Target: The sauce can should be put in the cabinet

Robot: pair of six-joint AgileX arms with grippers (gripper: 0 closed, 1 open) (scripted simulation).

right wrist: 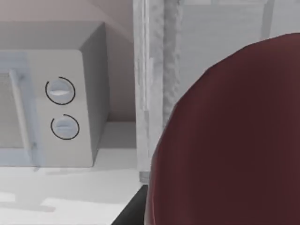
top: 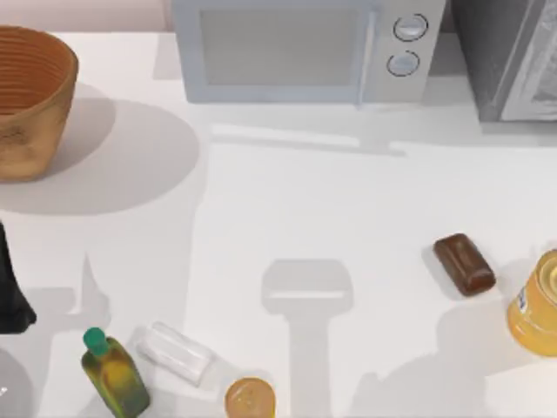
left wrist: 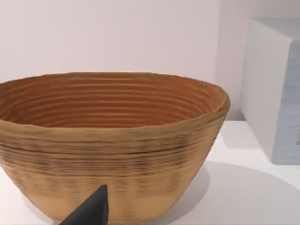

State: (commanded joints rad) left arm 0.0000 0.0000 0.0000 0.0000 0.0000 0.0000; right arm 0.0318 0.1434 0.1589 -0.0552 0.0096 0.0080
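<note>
The sauce can [right wrist: 225,140] sits right up against my right wrist camera, its dark maroon surface looming large. Behind it I see the pale lined panel of the cabinet [top: 489,61], which stands at the table's far right corner, just beside the white microwave [top: 296,48]. I cannot tell how my right gripper stands, or whether it has hold of the can. My left arm [top: 12,292] is parked at the table's left edge. A dark tip of the left gripper [left wrist: 91,212] points at the woven basket [top: 30,96], and I cannot tell its state either. On the table lie a brown block [top: 466,264], an orange-yellow jar [top: 538,305], a green bottle [top: 115,374], a clear packet [top: 177,353] and a small orange-topped container [top: 250,399].
</note>
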